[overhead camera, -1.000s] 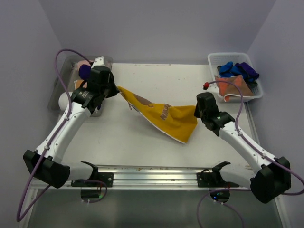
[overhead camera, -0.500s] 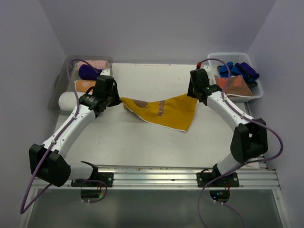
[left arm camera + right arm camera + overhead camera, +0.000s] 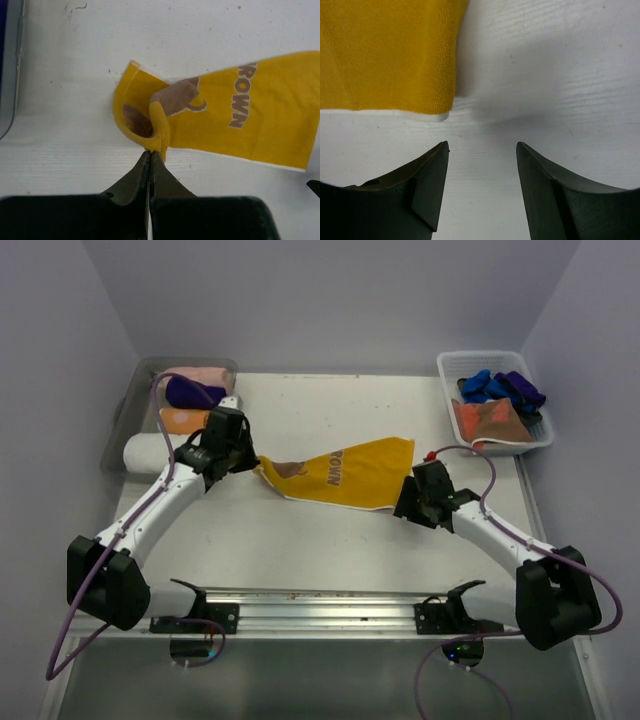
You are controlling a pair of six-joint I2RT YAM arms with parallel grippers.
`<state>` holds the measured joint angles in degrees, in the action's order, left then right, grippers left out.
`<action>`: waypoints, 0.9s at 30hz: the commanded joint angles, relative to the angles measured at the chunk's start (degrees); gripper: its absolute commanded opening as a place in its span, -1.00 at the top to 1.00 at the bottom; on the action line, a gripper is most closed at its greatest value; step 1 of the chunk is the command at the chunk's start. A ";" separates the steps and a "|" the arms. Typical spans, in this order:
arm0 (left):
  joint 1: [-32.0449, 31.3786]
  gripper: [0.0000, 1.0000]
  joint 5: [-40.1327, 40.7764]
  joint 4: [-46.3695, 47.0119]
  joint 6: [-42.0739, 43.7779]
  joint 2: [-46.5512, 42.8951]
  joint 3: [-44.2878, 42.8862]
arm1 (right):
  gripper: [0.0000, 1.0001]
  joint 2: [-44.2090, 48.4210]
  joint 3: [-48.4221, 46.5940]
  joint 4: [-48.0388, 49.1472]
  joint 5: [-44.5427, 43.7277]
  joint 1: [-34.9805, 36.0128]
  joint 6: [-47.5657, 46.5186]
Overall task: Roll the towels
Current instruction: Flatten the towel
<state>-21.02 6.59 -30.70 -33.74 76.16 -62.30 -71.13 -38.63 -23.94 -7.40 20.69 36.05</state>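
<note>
While the right claw (image 3: pixel 482 150) is hovering open and empty beside the lower right corner of the yellow towel (image 3: pixel 350 478), mid-frame, the left claw (image 3: pixel 150 155) is pinching its bunched left end shut. Flattening seems to be going on, so regrasping that corner likely comes next.

The left arm (image 3: pixel 150 518) and the right arm (image 3: pixel 495 530) are built in the same way: smooth white tube links, joined by black boxy joint housings. Each arm stands on a black base block, and both blocks are fixed to one long silver metal rail (image 3: pixel 320 602). A thin purple cable (image 3: pixel 62 640) runs in a loose loop beside the left arm. A second purple cable (image 3: pixel 603 590) goes along the right arm and ends in a small red plug (image 3: pixel 431 453). The left fingers (image 3: pixel 131 182) are dark and matte and taper to thin tips. The right fingers (image 3: pixel 427 180) are also dark, broad, with curved inner edges.
</note>
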 commanded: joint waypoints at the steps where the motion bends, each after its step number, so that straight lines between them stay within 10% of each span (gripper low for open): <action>1: 0.45 1.00 -0.70 2.92 0.69 -1.10 0.43 | -0.22 2.23 1.72 6.10 2.48 0.23 5.96; 14: 0.45 1.00 -0.53 3.01 1.04 -1.10 0.60 | -0.02 -10.69 -1.79 15.06 4.59 0.23 5.35; 19: 0.45 1.00 0.09 2.05 1.57 -1.45 -0.19 | 0.94 -9.21 -6.18 9.30 -0.41 0.23 1.75; 27: 0.45 1.00 2.64 0.82 2.09 -2.59 -0.63 | 1.00 -0.77 -14.80 -11.46 -13.15 0.32 -8.28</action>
<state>-21.02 7.27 -30.94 -33.28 75.64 -61.98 -75.05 -49.65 -25.19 -13.08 20.95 32.86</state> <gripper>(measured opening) 0.008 0.022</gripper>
